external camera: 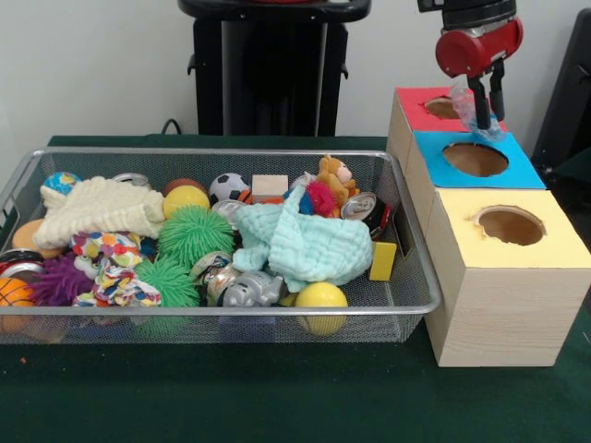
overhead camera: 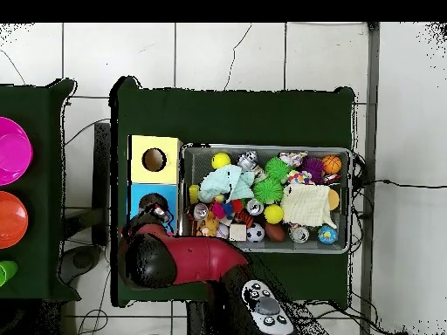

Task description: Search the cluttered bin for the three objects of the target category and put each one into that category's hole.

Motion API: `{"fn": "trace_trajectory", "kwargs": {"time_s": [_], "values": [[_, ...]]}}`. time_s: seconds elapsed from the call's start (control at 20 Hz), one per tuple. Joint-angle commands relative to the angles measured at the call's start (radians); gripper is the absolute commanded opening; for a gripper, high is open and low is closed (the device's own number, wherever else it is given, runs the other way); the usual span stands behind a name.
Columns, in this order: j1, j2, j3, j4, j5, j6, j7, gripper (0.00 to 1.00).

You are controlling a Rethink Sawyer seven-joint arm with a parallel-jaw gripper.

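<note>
Hanging over the row of boxes, the end effector [external camera: 485, 109] is seen closed on a crushed clear plastic bottle [external camera: 466, 103], which is pinched between the dark fingers [external camera: 476, 103] and dangles just above the blue-topped hole [external camera: 475, 160]. That placement is judged deliberate: the bottle is held near the hole's far rim so that a release drops it through the blue top and not the red-topped hole [external camera: 441, 107] behind or the yellow-topped hole [external camera: 511, 226] in front. Little sideways margin is left, since the three holes are set close together. To the side, the wire-mesh bin [external camera: 411, 305] is packed with balls, cloths, cans and toys; no other bottles can be made out there. Open green tabletop [external camera: 231, 388] is left before the bin, and free air above it.
</note>
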Motion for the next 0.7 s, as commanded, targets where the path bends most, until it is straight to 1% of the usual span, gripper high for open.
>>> {"fn": "trace_trajectory", "kwargs": {"time_s": [0.05, 0.25, 0.5, 0.7], "values": [[0.020, 0.070, -0.045, 0.001, 0.012, -0.075, 0.287, 0.00], [0.022, 0.091, -0.053, -0.003, 0.006, -0.101, 0.282, 0.00], [0.013, 0.106, -0.061, -0.016, -0.002, -0.102, 0.260, 0.00], [0.037, 0.098, -0.079, -0.045, 0.017, -0.063, 0.247, 0.00]]}}
